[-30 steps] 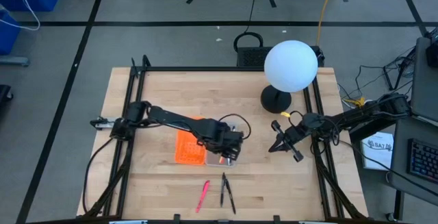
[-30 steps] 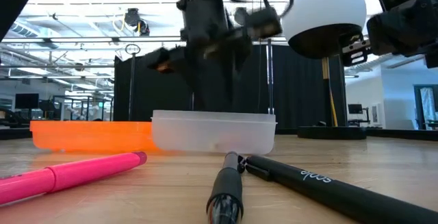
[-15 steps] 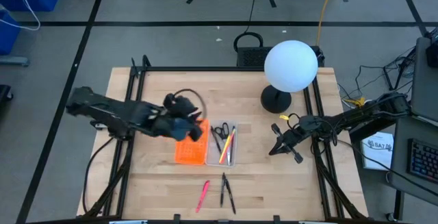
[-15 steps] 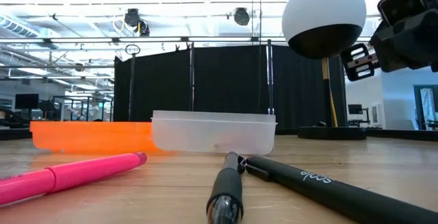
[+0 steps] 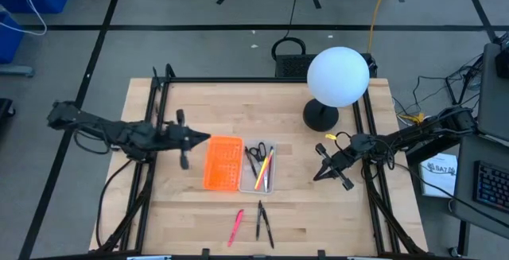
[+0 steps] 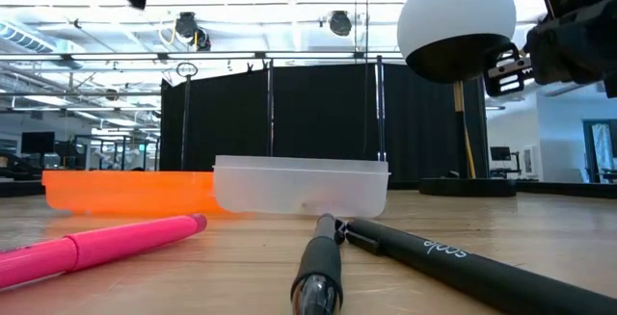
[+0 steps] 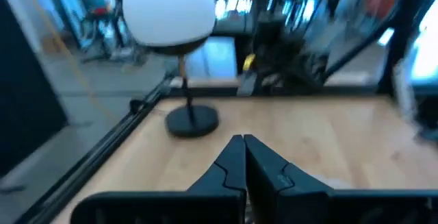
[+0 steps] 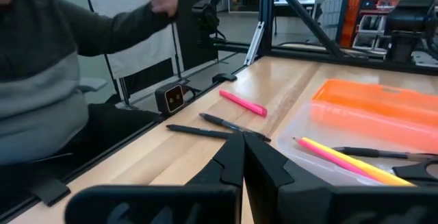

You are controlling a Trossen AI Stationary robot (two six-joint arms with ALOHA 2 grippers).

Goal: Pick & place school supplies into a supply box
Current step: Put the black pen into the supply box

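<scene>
The clear supply box (image 5: 260, 167) lies on the table beside an orange perforated tray (image 5: 223, 163). In the box are black-handled scissors (image 5: 254, 153) and a yellow pencil (image 5: 267, 167), which also shows in the right wrist view (image 8: 349, 161). A pink pen (image 5: 237, 226) and two black pens (image 5: 262, 223) lie flat on the table near its front edge. My left gripper (image 5: 205, 139) is shut and empty, in the air left of the orange tray. My right gripper (image 5: 316, 172) is shut and empty, right of the box.
A lamp with a white globe (image 5: 338, 75) stands on a black base (image 5: 320, 115) at the back right. A person (image 8: 41, 80) sits beyond the table's front edge. Bare wood lies between the box and my right gripper.
My left gripper has pulled back from above the clear box, past the orange tray, toward the table's left edge, rising out of the low view. The box's contents show in the high view now. My right gripper has kept still.
</scene>
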